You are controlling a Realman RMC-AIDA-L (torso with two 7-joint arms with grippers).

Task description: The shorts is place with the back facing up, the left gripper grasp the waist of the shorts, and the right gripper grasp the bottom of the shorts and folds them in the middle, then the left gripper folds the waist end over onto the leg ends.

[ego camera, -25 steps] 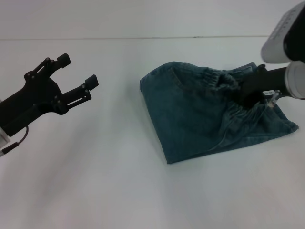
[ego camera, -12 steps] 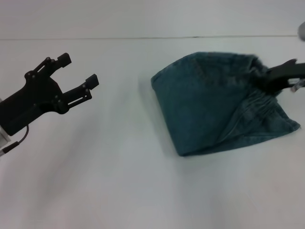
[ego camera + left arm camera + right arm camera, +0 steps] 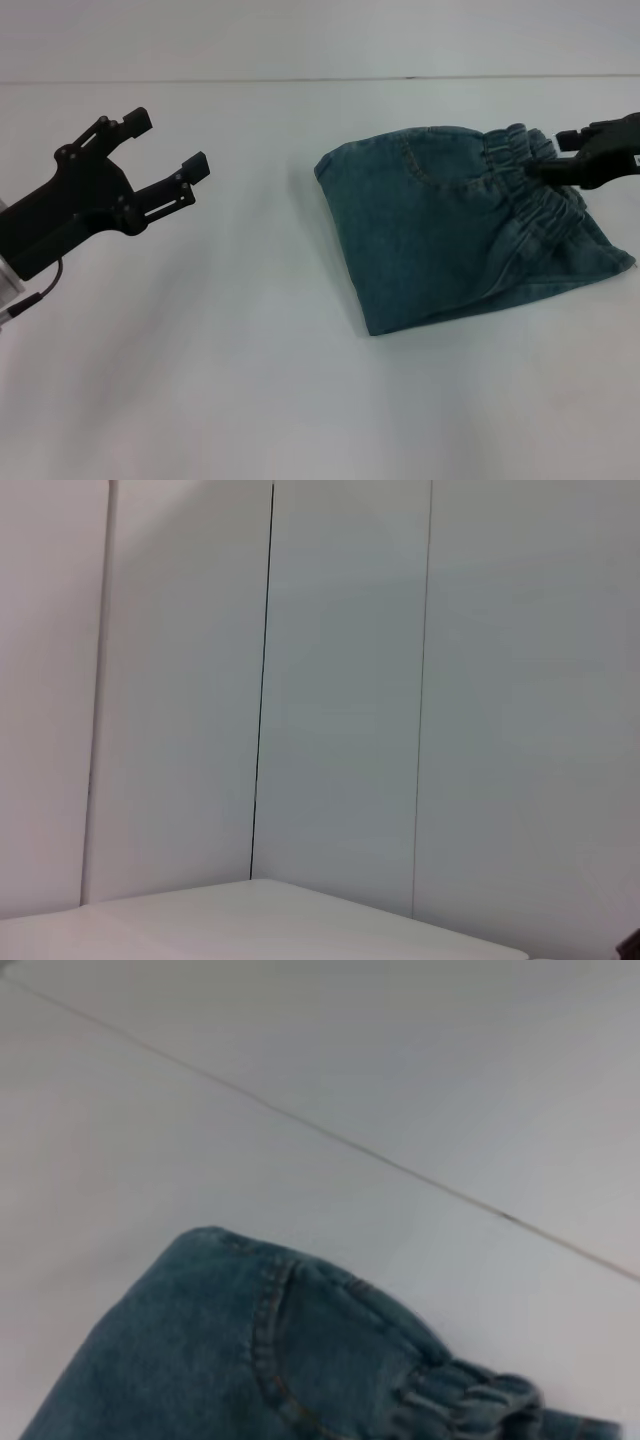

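The blue denim shorts (image 3: 450, 230) lie folded on the white table (image 3: 250, 380) at the right. Their elastic waist (image 3: 515, 150) rests on top, toward the far right. The right wrist view shows a back pocket and the gathered waist of the shorts (image 3: 200, 1360). My right gripper (image 3: 562, 152) hovers at the waist's right end with its fingers apart and nothing between them. At the left, my left gripper (image 3: 168, 143) stands open above the table, well away from the shorts.
The table's far edge meets a pale wall (image 3: 300, 40). The left wrist view shows only wall panels (image 3: 340, 680) and a corner of the table (image 3: 250, 920).
The right gripper carried the waist end to the right, laid it flat over the shorts and let go. The left gripper has barely moved.
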